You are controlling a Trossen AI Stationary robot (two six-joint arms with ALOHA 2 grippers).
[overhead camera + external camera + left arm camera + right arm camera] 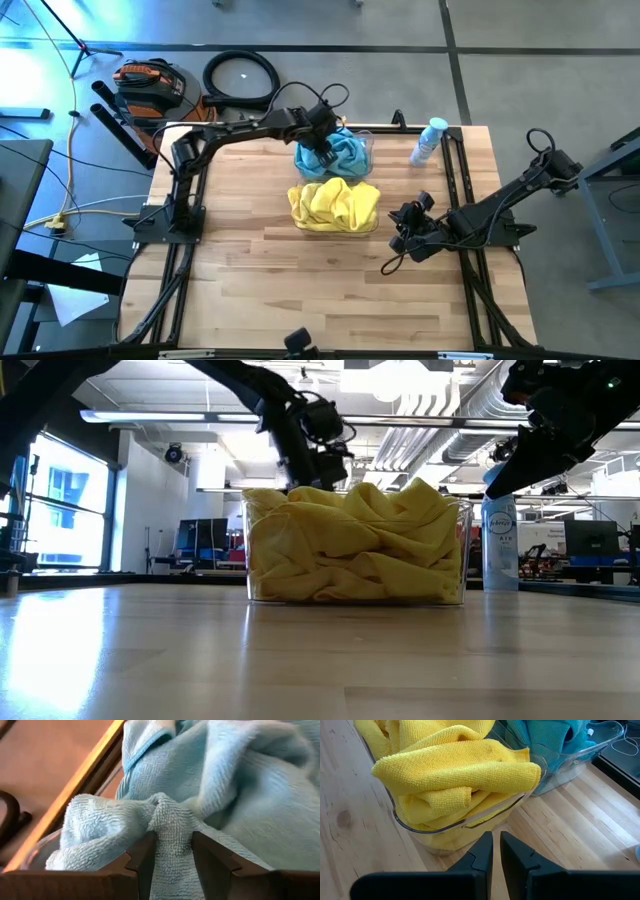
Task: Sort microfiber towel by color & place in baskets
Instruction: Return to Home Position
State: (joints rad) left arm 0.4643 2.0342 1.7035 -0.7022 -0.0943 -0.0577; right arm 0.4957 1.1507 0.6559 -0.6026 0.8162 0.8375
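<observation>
Yellow towels (335, 203) fill the near clear basket (470, 822), piled above its rim (355, 540). Teal-blue towels (340, 152) lie in the far basket (368, 140), which stands against the near one. My left gripper (322, 135) reaches from the table's left over the far basket and is part open over a teal towel (172, 855). My right gripper (400, 232) hovers over the table just right of the yellow basket, fingers shut (496, 852) and empty, pointing at that basket's wall. My left gripper holds its two fingers apart over a bunched-up fold of a teal towel (170, 827), coming from above. The rest of the cloth spreads onto the teal pile in the far basket.
A small clear bottle with a blue cap (428, 141) stands to the right of the far basket, near the table's far right corner (498, 545). Black frame rails (455, 190) run along the table's left and right sides. Bare wood lies in front of the baskets (320, 290).
</observation>
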